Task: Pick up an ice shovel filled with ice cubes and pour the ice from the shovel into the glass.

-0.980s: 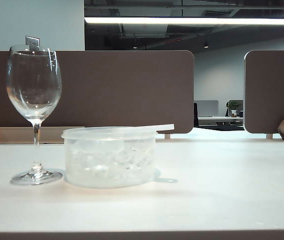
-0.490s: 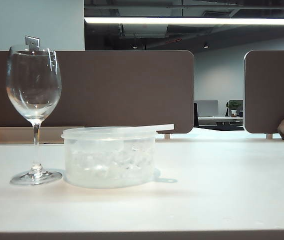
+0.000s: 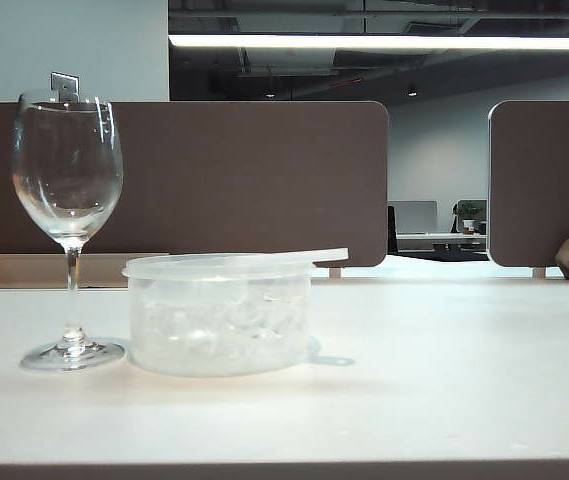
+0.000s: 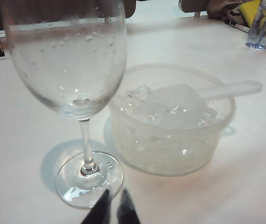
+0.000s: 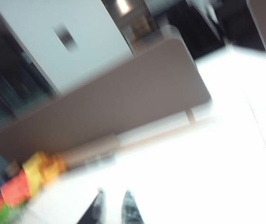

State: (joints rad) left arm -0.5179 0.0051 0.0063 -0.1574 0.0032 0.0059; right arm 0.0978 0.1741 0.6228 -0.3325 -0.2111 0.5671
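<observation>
Two fragile, see-through things crowd the left half of the exterior view: the glass [image 3: 68, 180] stands upright at far left, its foot just beside the round plastic tub [image 3: 219, 318], which holds the ice cubes [image 4: 144, 108]. In the left wrist view the ice shovel [image 4: 189, 100] lies in that tub, blade loaded with ice, handle jutting over the rim toward the right of the frame. Neither arm shows in the exterior view. The left gripper [image 4: 112, 209] hangs empty at the bottom edge of its own picture, tips nearly together, well above the table and clear of the glass; any careless push from there would probably tip the tall glass. The right gripper [image 5: 111, 205] appears only as two blurred tips at the bottom of its picture, a narrow gap between them, nothing held, over bright table [image 5: 207, 177] with the shovel out of its sight. The handle is thin and slick-looking, so a shallow pinch may let it twist and spill ice. Lifting it could drag the light tub into the glass.
</observation>
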